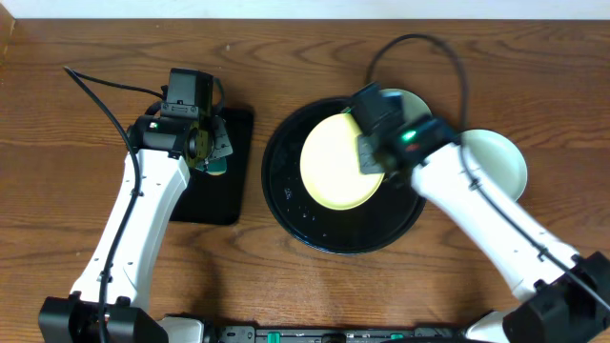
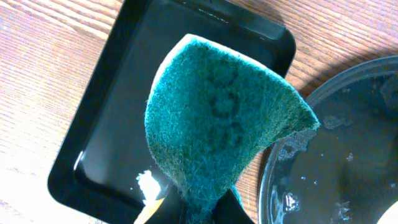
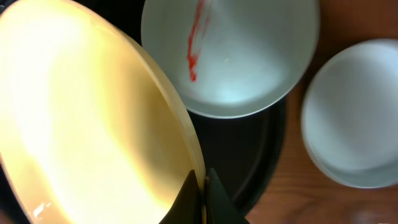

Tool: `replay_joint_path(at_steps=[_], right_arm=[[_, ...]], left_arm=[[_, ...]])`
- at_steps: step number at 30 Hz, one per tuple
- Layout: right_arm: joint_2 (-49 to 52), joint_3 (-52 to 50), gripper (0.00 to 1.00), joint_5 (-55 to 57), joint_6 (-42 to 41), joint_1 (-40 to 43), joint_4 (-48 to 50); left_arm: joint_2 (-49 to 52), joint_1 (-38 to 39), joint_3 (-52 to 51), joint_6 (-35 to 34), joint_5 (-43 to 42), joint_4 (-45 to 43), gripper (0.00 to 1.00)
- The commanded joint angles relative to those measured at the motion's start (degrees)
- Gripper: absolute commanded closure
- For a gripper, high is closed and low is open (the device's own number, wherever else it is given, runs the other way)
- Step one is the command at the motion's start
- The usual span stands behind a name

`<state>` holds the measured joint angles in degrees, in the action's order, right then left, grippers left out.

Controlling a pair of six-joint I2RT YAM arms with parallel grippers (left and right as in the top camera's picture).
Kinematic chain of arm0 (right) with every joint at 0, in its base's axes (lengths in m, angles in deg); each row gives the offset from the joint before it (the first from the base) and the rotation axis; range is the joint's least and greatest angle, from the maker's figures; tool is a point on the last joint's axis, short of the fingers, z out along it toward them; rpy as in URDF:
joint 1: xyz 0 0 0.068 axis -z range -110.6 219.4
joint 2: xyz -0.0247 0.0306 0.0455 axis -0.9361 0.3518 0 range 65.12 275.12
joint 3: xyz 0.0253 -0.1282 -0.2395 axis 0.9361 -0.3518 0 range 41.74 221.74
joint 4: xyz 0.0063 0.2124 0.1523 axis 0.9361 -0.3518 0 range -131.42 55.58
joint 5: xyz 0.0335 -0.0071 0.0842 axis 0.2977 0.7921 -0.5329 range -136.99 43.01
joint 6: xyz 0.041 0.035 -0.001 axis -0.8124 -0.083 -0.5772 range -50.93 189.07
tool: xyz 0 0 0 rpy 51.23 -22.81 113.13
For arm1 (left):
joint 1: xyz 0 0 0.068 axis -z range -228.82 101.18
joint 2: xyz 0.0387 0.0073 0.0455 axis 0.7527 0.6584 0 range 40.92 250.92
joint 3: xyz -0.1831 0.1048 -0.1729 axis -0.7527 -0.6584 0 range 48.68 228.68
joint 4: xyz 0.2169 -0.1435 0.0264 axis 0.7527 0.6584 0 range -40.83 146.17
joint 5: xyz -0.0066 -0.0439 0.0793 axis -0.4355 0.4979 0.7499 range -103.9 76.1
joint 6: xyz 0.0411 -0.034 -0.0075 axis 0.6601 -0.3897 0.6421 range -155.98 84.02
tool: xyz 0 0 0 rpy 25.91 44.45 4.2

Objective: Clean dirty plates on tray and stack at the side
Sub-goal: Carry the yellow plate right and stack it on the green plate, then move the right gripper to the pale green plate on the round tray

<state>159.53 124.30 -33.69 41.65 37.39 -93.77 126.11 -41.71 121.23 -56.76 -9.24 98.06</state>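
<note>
1. Grip first: our right pincer (image 3: 202, 194) is clamped tight on the rim of the yellow plate (image 3: 93, 124), its two dark tips pinching the edge with barely a gap between them.
2. We see that plate held over the round tray (image 3: 252, 146), covering the tray's middle in the overhead view. Whether its lower edge touches the tray we cannot tell.
3. Past the yellow rim, a smeared plate (image 3: 230, 62), pale blue-green, lies in the round tray at its far side, with a red streak running down its face. In the right wrist view the yellow plate overlaps one edge of it.
4. Further to the right, a third plate (image 3: 354, 112), also pale blue-green, sits off the round tray on the wooden tabletop (image 3: 292, 202), just beside the tray's rim. Its visible face looks clean.
5. Our left pincer (image 1: 206, 149) is closed on a green sponge (image 2: 224, 124), which hangs bent and folded from the tips.
6. Under the sponge lies a small tray (image 2: 106, 124), black and rectangular, with a speck of white foam on its floor.
7. The small tray rests on the tabletop to the left of the round tray, near it but apart. We see wet patches and droplets on the round tray's glossy floor.
</note>
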Motion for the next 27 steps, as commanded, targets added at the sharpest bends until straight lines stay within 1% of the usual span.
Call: replay_joint_path(at_steps=[1, 4, 6, 9, 11, 15, 16, 22, 24, 27], right_arm=[[-1.1, 0.8, 0.99, -21.0, 5.9, 10.2, 0.0], [-1.1, 0.8, 0.99, -26.8, 7.9, 17.6, -0.5], [-1.1, 0.8, 0.99, -28.6, 8.5, 22.7, -1.4], [-1.1, 0.8, 0.99, -28.8, 10.0, 30.2, -3.1], [-1.1, 0.8, 0.99, -28.7, 11.4, 36.7, -4.5], [-1.1, 0.7, 0.99, -28.2, 11.8, 46.8, -6.1], [-1.1, 0.3, 0.99, -28.1, 11.8, 51.1, -6.1], [-1.1, -3.7, 0.99, -25.1, 9.2, 61.8, -4.1], [-1.1, -6.1, 0.99, -25.1, 9.2, 63.4, -2.3], [-1.1, -12.2, 0.99, -25.1, 9.2, 64.2, 3.7]], left_arm=[[0.5, -0.2, 0.8, 0.1, 0.3, 0.0, 0.92], [0.5, -0.2, 0.8, 0.1, 0.3, 0.0, 0.92], [0.5, -0.2, 0.8, 0.1, 0.3, 0.0, 0.92], [0.5, -0.2, 0.8, 0.1, 0.3, 0.0, 0.92], [0.5, -0.2, 0.8, 0.1, 0.3, 0.0, 0.92], [0.5, -0.2, 0.8, 0.1, 0.3, 0.0, 0.92], [0.5, -0.2, 0.8, 0.1, 0.3, 0.0, 0.92], [0.5, -0.2, 0.8, 0.1, 0.3, 0.0, 0.92], [0.5, -0.2, 0.8, 0.1, 0.3, 0.0, 0.92], [0.5, -0.2, 0.8, 0.1, 0.3, -0.1, 0.92]])
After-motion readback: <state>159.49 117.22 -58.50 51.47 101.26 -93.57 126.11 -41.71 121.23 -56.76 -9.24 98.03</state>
